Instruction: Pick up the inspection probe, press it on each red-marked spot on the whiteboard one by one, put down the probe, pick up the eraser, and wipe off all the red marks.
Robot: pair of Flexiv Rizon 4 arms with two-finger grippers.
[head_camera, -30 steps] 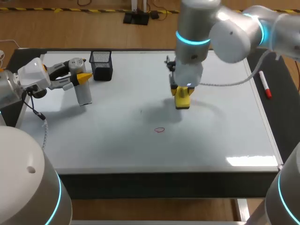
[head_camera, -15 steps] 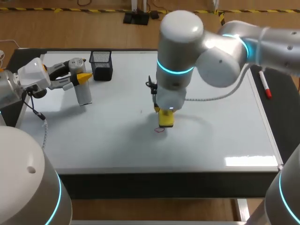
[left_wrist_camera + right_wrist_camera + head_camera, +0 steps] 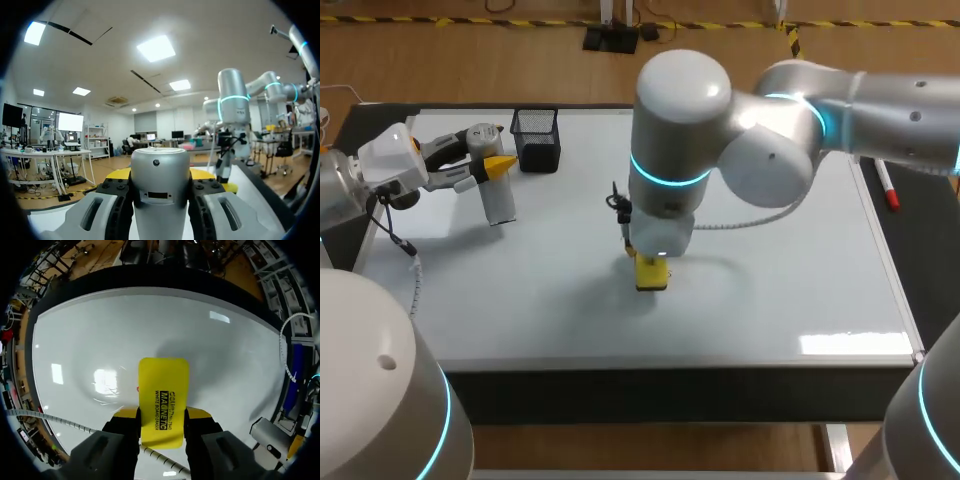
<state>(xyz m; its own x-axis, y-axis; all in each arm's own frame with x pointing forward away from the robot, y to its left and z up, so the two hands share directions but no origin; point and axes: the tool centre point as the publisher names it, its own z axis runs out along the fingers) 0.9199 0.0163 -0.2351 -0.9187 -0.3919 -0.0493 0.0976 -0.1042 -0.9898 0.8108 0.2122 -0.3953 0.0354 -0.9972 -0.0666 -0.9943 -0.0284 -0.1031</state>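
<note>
My right gripper [image 3: 651,264] points down at the middle of the whiteboard [image 3: 780,290], shut on the yellow eraser [image 3: 651,275], whose lower end is a little above the board. In the right wrist view the eraser [image 3: 163,397] sits between the fingers of this gripper [image 3: 162,416], and a tiny red trace [image 3: 137,389] shows at its edge. No other red mark is visible. At the far left my left gripper [image 3: 496,168] is shut on the grey cylindrical probe [image 3: 500,205], held above the board. The probe [image 3: 160,195] stands between this gripper's [image 3: 160,176] fingers.
A black mesh pen holder [image 3: 536,140] stands at the back left of the board, beside the left gripper. A red marker [image 3: 886,186] lies on the dark strip past the board's right edge. My right arm spans the board's right half.
My right arm has carried the eraser left and toward the front edge, over the red mark, which is now covered. The left arm and probe have not moved.
</note>
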